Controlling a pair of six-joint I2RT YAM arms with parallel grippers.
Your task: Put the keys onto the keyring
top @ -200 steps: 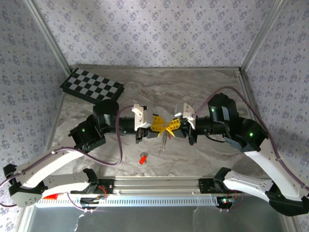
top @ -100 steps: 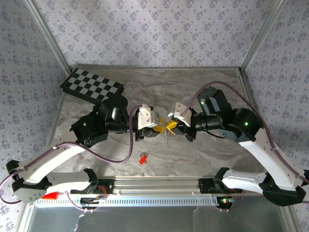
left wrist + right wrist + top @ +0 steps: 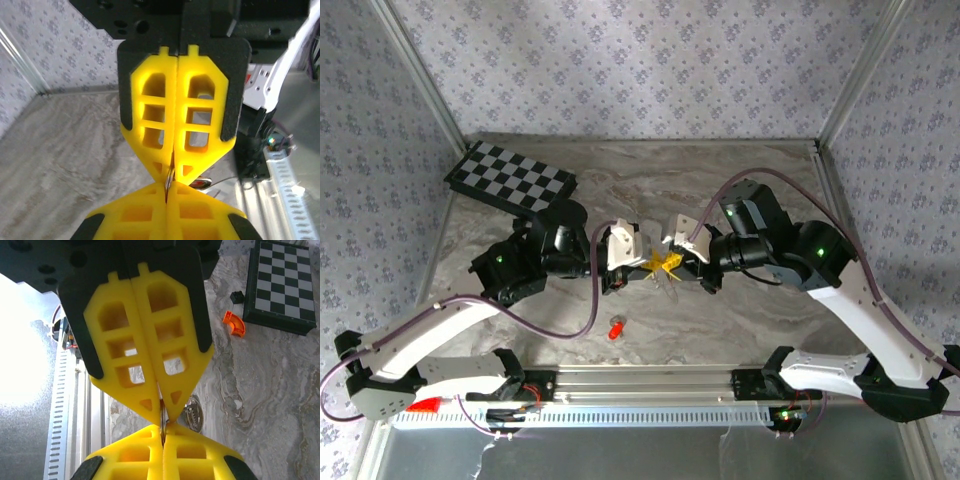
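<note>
Two end effectors, left (image 3: 646, 265) and right (image 3: 674, 262), one keyring (image 3: 193, 414), one red key (image 3: 615, 328), one checkerboard (image 3: 510, 177), one orange piece (image 3: 235, 323).

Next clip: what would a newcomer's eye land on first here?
First, two yellow-fingered grippers meet tip to tip above the middle of the marble-patterned table. The left gripper and right gripper are both shut on the thin silvery keyring pinched between them. After that, a lone red-headed key lies on the table nearer the arm bases, and a black-and-white checkerboard sits at the far left.
</note>
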